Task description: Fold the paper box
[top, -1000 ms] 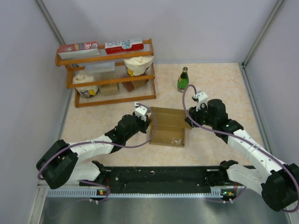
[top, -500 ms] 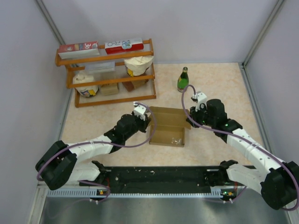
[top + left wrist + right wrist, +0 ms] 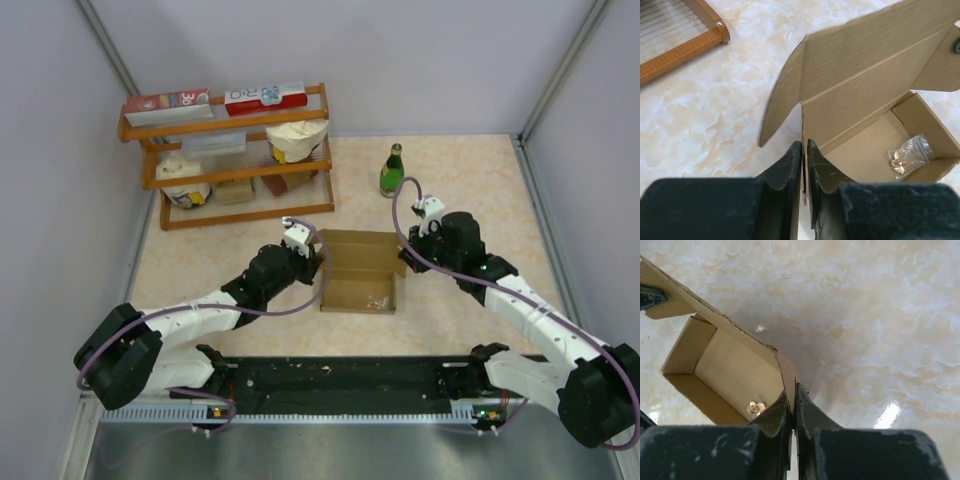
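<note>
The paper box (image 3: 362,262), plain brown cardboard, stands open in the middle of the table with its lid flap raised at the back. My left gripper (image 3: 318,264) is shut at the left edge of the box's raised lid; the left wrist view shows the lid's edge between the left gripper's fingers, with the box (image 3: 865,95) spreading beyond. My right gripper (image 3: 404,262) is at the box's right side, and the right wrist view shows the right gripper (image 3: 793,391) shut on the side flap (image 3: 788,371). A small clear bag (image 3: 907,155) of metal bits lies inside the box.
A wooden shelf (image 3: 230,165) with cartons, bags and small boxes stands at the back left; its corner (image 3: 695,42) shows in the left wrist view. A green bottle (image 3: 392,170) stands behind the box to the right. Grey walls enclose the table.
My right gripper has closed onto the box's right side flap. The left gripper has stayed shut at the raised lid's left edge, and the box has barely shifted.
</note>
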{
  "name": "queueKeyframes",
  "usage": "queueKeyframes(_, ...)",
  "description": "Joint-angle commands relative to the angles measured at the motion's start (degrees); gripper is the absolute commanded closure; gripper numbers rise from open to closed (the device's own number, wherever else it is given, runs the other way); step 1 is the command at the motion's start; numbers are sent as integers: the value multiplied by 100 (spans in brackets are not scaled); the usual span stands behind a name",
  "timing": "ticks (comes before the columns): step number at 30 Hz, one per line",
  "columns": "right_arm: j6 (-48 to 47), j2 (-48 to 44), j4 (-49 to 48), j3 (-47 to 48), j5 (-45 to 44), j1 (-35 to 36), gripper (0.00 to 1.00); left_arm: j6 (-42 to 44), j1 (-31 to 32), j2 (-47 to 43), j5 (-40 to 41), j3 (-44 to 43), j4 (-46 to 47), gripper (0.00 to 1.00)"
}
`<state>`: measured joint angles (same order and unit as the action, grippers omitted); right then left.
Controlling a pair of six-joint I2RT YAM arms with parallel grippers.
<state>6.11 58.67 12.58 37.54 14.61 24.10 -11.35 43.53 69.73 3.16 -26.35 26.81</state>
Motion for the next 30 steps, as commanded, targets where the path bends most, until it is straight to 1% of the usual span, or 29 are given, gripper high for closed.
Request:
queueKeyframes(1,399,-242,-615,-18,-476,51,100,-306,-11,-101,-53,-134,131,86)
queueKeyframes(5,452,-418,-1054,-62,-828,113,100,-324,-11,-4,167,-248,140,85)
queueKeyframes(9,330,-313,-1477,-80,-1100,200,100,-315,-11,163,396,-406,228,85)
queueKeyframes(13,268,29,-1714,-27,-1232,297,100,-315,-11,409,449,-590,334,84)
queueKeyframes(17,268,249,-1978,-54,-1626,534,100,-402,-11,743,431,-792,395,84)
queueKeyframes(22,329,320,-2268,-185,-2032,728,100,-525,-11,901,642,-854,378,83)
queueKeyframes(27,356,232,-2462,-309,-2155,789,100,-605,-11,884,1011,-837,264,82)
queueKeyframes(28,365,223,-2471,-326,-2173,798,100,-613,-11,867,1072,-837,264,82)
queueKeyframes(29,356,215,-2471,-335,-2182,798,100,-614,-11,849,1108,-828,246,85)
queueKeyframes(30,356,215,-2471,-335,-2173,807,100,-614,-2,840,1117,-837,229,92)
